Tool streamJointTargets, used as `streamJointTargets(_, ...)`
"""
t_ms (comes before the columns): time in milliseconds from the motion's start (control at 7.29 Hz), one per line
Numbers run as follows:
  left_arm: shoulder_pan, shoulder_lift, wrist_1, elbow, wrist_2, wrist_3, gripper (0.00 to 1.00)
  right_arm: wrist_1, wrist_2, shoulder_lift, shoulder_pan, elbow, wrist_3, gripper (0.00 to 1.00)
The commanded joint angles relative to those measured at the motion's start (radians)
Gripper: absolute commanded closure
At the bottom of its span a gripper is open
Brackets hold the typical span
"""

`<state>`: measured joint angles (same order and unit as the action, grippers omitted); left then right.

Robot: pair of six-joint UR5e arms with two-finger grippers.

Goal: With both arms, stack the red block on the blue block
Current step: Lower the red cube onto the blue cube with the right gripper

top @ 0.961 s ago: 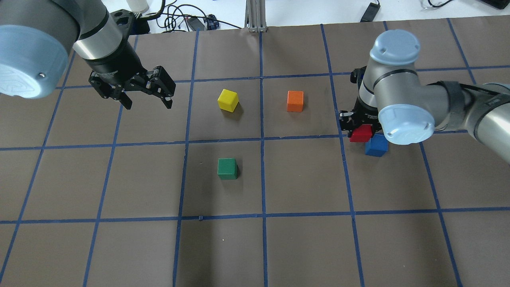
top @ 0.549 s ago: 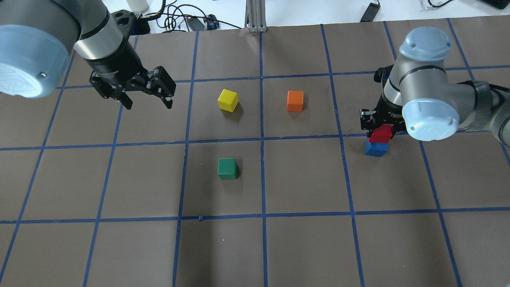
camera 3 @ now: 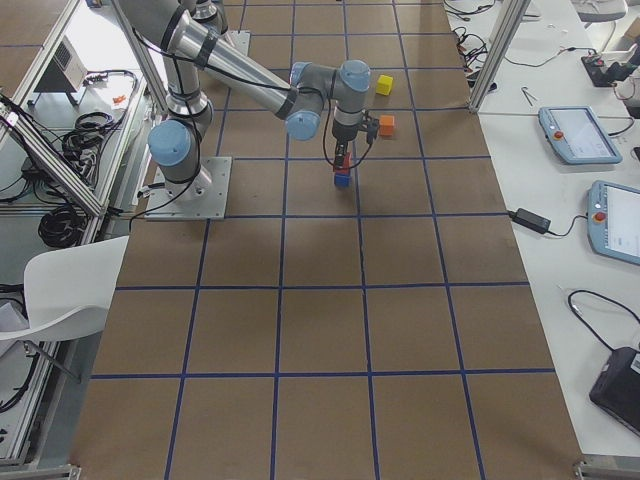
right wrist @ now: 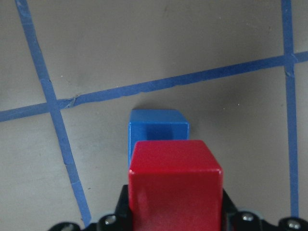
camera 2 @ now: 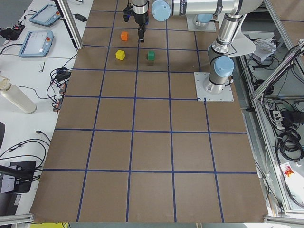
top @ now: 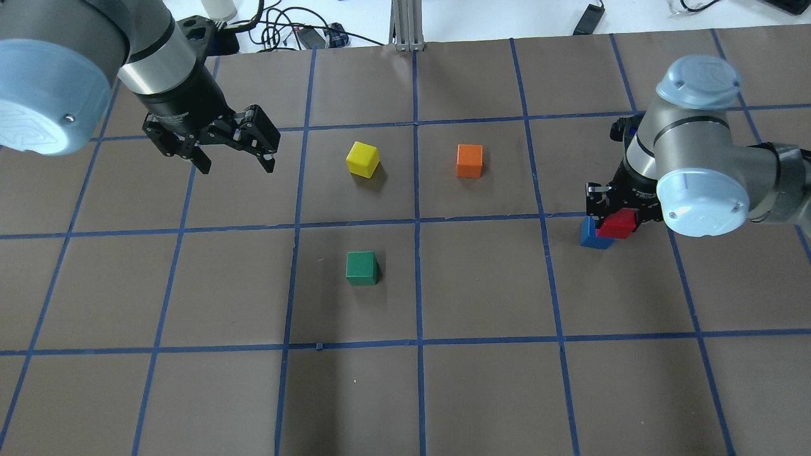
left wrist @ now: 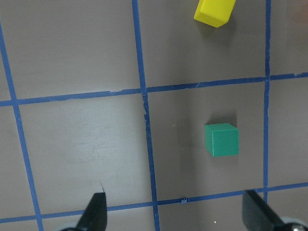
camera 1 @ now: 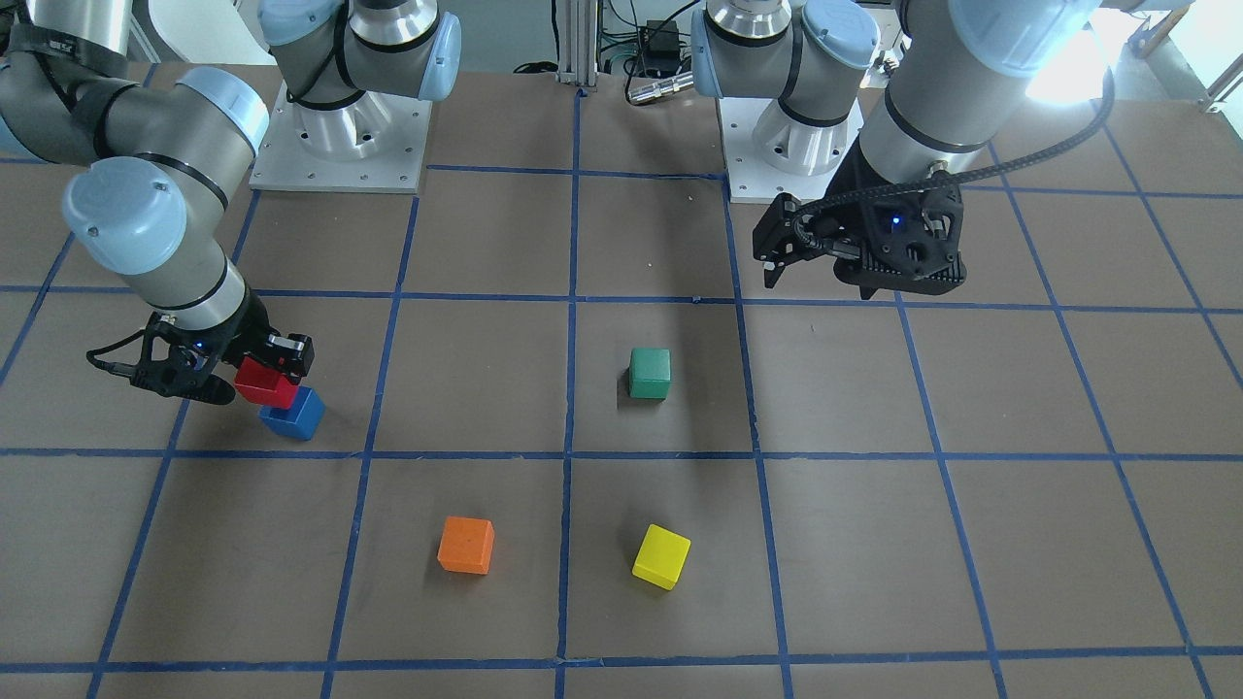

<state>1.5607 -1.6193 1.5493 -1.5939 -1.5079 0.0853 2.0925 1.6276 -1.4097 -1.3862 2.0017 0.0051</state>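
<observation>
My right gripper (top: 619,218) is shut on the red block (top: 618,223) and holds it just over the blue block (top: 591,235), offset toward the blue block's right side. In the front-facing view the red block (camera 1: 264,383) overlaps the upper corner of the blue block (camera 1: 294,415). In the right wrist view the red block (right wrist: 175,185) is between the fingers, with the blue block (right wrist: 158,126) showing beyond it. I cannot tell if the two blocks touch. My left gripper (top: 236,166) is open and empty, high over the far left of the table.
A yellow cube (top: 362,159) and an orange cube (top: 469,161) sit in the middle far squares. A green cube (top: 361,268) sits nearer, below the yellow one. The left wrist view looks down on the green cube (left wrist: 221,139). Blue tape lines grid the brown table.
My right gripper has carried the red block to the right, from the blue block's left side across its top, and slightly down. The left arm has not moved.
</observation>
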Motion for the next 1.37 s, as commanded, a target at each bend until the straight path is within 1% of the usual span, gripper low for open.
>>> streamJointTargets(0,-0.001,-0.001,0.000,0.000,0.000,0.001,0.00,0.000,-0.003,-0.002,0.004,0.018,0.001,0.85)
streamJointTargets(686,-0.001,-0.001,0.000,0.000,0.000,0.002,0.00,0.014,-0.011,0.009,0.007,0.012,-0.001,0.84)
streamJointTargets(824,-0.001,0.001,0.000,0.000,0.000,0.004,0.00,0.015,-0.043,0.009,0.006,0.011,-0.002,0.84)
streamJointTargets(1235,-0.001,0.001,0.000,0.002,0.000,0.004,0.00,0.033,-0.041,0.011,0.007,0.011,-0.011,0.84)
